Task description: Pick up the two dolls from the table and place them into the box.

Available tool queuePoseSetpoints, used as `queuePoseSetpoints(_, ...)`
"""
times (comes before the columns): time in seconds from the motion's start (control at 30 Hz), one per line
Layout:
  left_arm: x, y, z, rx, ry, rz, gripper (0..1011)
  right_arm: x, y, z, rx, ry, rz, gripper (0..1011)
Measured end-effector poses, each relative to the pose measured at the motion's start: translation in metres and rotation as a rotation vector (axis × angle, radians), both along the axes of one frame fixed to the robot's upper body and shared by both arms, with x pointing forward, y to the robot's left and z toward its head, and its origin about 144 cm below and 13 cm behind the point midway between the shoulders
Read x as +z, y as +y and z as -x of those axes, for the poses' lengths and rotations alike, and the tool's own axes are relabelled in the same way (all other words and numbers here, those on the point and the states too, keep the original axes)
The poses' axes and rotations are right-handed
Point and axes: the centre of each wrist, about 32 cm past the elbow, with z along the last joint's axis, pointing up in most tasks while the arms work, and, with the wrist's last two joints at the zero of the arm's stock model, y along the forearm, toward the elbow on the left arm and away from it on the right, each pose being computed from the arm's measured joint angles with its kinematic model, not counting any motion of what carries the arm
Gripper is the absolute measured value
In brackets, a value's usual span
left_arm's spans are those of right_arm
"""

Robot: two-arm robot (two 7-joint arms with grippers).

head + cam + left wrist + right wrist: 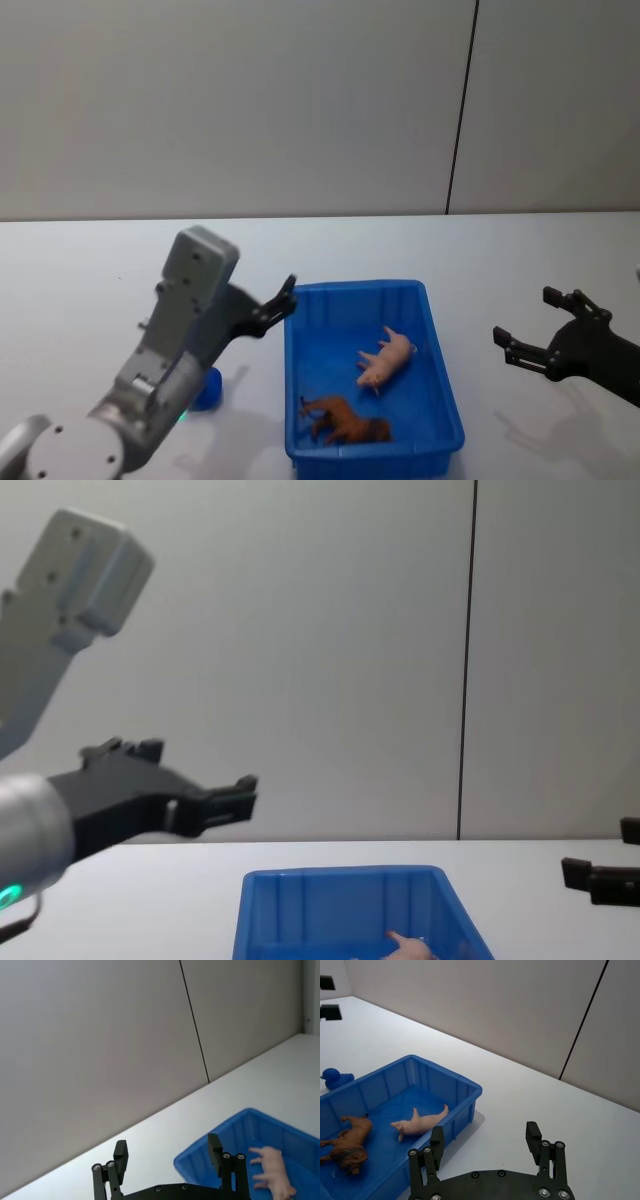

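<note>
Dolls are both inside the box [355, 287], at lower centre of the head view. The pink doll [387, 357], a pig shape, lies on its side near the middle of the blue floor. The brown doll [345, 420], a four-legged animal, lies on its side close to the near wall, apart from the pig. Both look like small moulded figures, light and stiff.

My left hand [167, 1146] hangs above the box's far left corner, at centre left of the head view, fingers spread wide and holding nothing. My right hand [525, 315] hovers over the bare bench [100, 270] at the right edge, well apart from the box, also wide open and empty.

A small blue duck [205, 390] sits on the bench just left of the box, partly behind my left arm.

I judge the placing done. The next move calls only for drawing both arms back without knocking the box rim.
</note>
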Motion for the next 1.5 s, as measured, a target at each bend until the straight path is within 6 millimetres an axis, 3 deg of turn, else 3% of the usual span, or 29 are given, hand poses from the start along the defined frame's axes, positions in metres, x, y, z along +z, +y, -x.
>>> queuePoseSetpoints(0.27,-0.011,0.022,0.024,0.031,0.085,-0.010,1003,0.000,-0.002,0.001,-0.003,0.000,0.000,1001)
queuePoseSetpoints(0.6,-0.027,0.040,0.035,0.031,0.160,0.000,1003,0.000,-0.003,0.001,-0.006,0.000,-0.001,1001)
queuePoseSetpoints(1.5,-0.075,0.070,0.013,0.020,0.298,0.021,1003,0.000,-0.004,0.001,-0.007,0.001,-0.001,1001)
